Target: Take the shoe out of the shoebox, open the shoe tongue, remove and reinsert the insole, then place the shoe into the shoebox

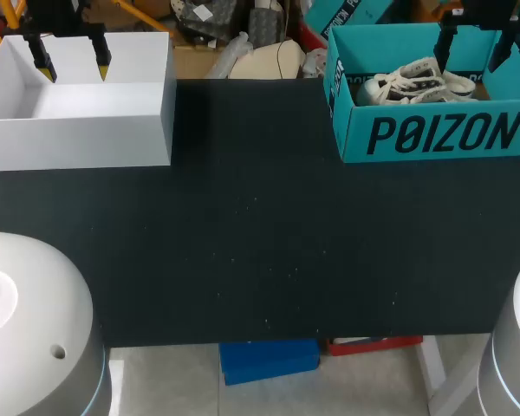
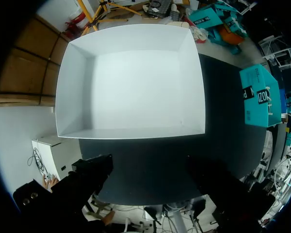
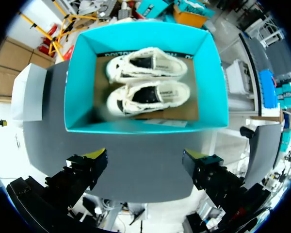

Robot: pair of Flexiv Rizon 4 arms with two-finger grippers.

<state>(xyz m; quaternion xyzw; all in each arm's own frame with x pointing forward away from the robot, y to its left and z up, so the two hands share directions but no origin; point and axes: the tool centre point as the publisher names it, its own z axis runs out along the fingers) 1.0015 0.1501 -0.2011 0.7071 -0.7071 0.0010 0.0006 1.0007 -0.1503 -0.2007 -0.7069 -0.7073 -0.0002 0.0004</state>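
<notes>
A teal shoebox (image 1: 433, 132) stands open at the table's far right. Two white sneakers (image 1: 416, 82) lie side by side in it on brown card, one (image 3: 148, 63) behind the other (image 3: 150, 96). My right gripper (image 1: 473, 50) hangs above the shoebox (image 3: 76, 87), open, touching nothing; in the right wrist view the right gripper (image 3: 145, 156) shows wide yellow tips above the box's near wall. My left gripper (image 1: 73, 68) hangs open over an empty white box (image 1: 78, 139) at the far left. The left gripper (image 2: 150, 177) is above that box's near wall.
The black table mat (image 1: 260, 243) stretches bare between the white box (image 2: 136, 77) and the shoebox (image 2: 259, 97). In the right wrist view the white box (image 3: 29, 92) shows beyond the shoebox's side. My arms' grey bases sit at the near corners.
</notes>
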